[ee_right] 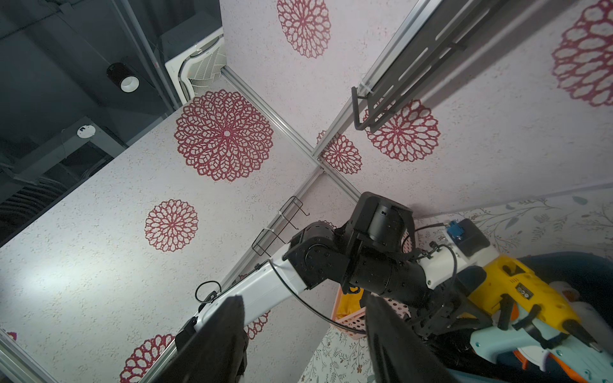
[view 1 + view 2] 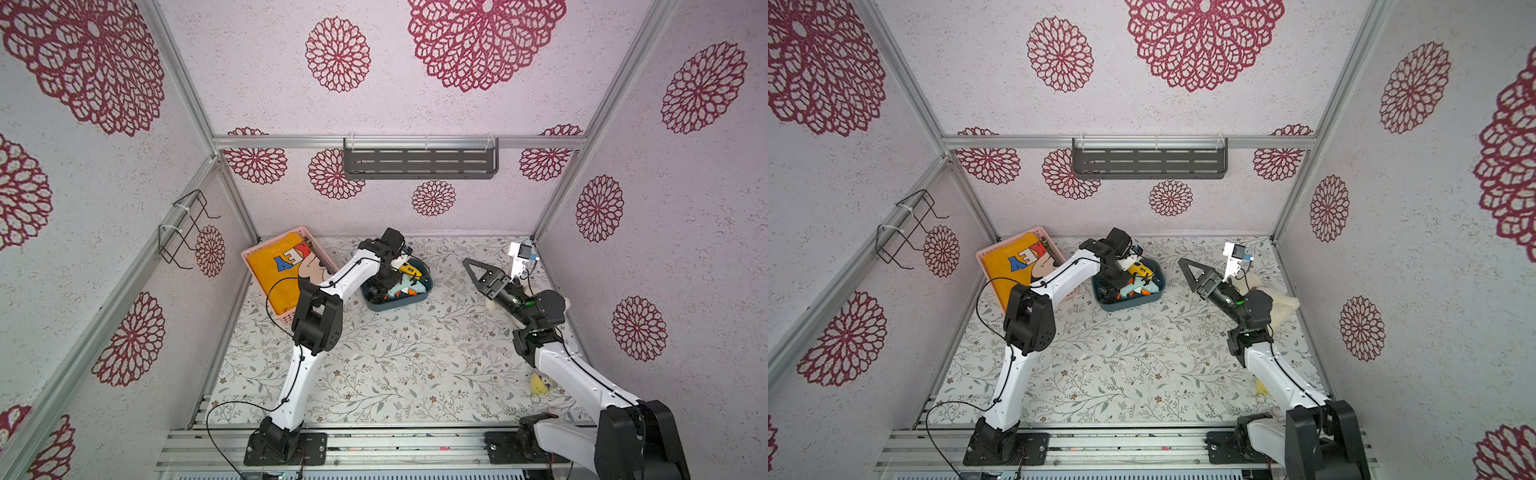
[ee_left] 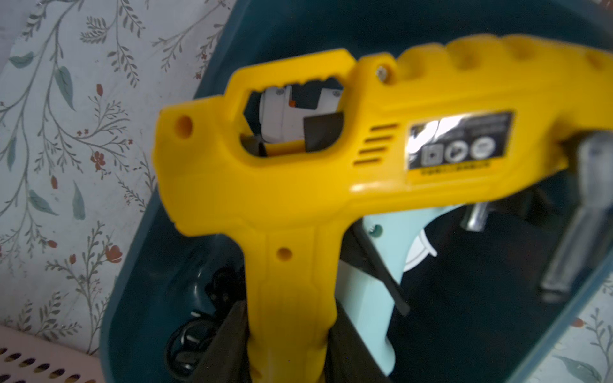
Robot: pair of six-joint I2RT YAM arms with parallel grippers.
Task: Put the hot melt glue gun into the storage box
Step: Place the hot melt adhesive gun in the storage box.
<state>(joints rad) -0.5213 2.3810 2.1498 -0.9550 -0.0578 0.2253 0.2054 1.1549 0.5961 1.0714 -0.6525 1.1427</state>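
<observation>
The yellow hot melt glue gun (image 3: 298,185) hangs over the inside of the dark teal storage box (image 3: 159,252), and my left gripper (image 3: 288,318) is shut on its handle. Both top views show this gun (image 2: 409,269) (image 2: 1140,270) at the far end of the box (image 2: 386,307) (image 2: 1121,307), with the left gripper (image 2: 392,274) reaching in. Under it lie a light blue glue gun (image 3: 365,298) and black cords. My right gripper (image 2: 473,268) (image 1: 303,308) is open and empty, raised to the right of the box. From the right wrist the yellow gun (image 1: 517,295) is also seen.
A pink lattice basket (image 2: 270,242) holding a yellow cloth stands left of the box, behind the left arm. A cream plush toy (image 2: 1283,305) sits at the back right. A small yellow object (image 2: 539,384) lies beside the right arm. A grey shelf (image 2: 419,164) hangs on the back wall.
</observation>
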